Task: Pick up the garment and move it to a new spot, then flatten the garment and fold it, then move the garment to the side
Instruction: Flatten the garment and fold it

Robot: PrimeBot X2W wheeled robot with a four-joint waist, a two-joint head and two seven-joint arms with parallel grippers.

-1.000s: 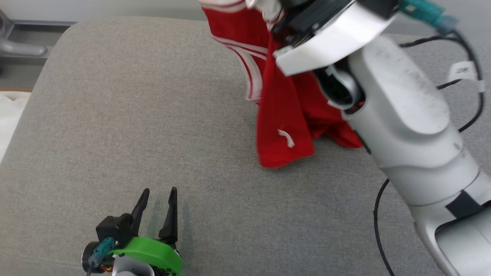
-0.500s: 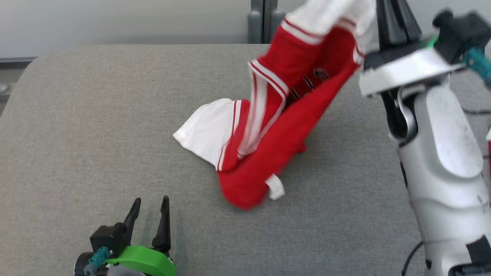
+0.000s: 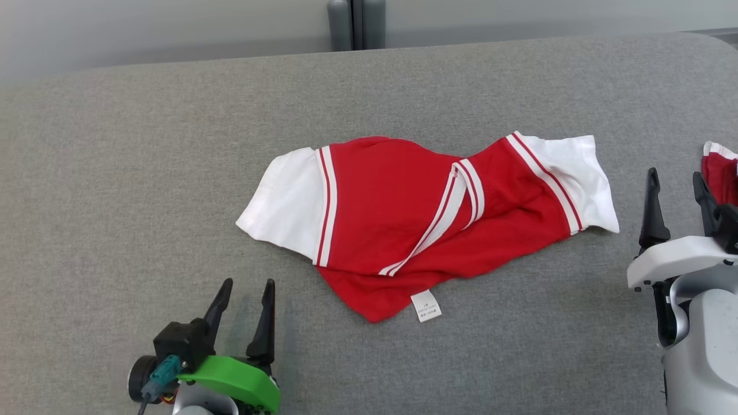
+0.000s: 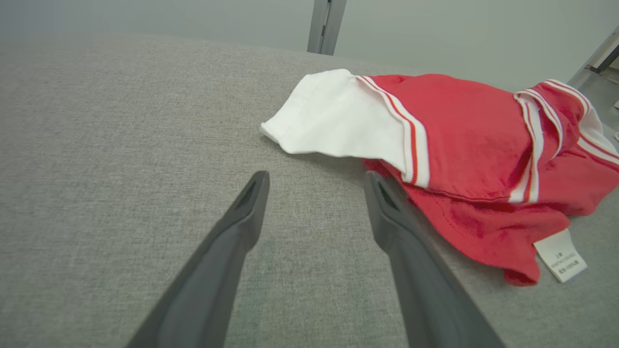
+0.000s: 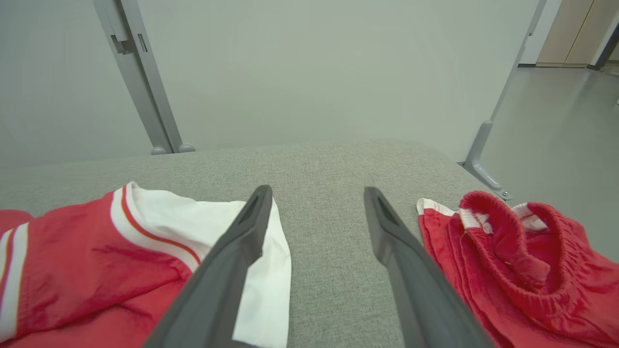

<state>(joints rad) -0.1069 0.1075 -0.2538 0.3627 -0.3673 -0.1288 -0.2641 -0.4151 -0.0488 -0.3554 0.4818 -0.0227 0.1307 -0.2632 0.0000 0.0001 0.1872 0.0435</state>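
Observation:
The garment (image 3: 403, 213) is a red shirt with white sleeves and white stripes, lying crumpled on the grey cushioned surface (image 3: 144, 173), a white label at its near edge. The left wrist view has the garment (image 4: 459, 145) up and to the right; the right wrist view has the garment (image 5: 96, 261) at the lower left. My left gripper (image 3: 245, 288) stands open near the front, left of the shirt, holding nothing. My right gripper (image 3: 676, 178) stands open just right of the white sleeve, holding nothing. Both wrist views show my left gripper (image 4: 314, 181) and my right gripper (image 5: 316, 193) with fingers spread.
A second red garment (image 5: 508, 261) with an elastic waistband lies bunched at the right edge of the surface (image 3: 720, 173). A grey post (image 3: 356, 23) stands behind the far edge. Bare floor (image 5: 556, 125) lies beyond the right end.
My right gripper, which held the shirt up in the air, has let it go and drawn back to the right. The shirt now lies spread on the surface. The camera has shifted.

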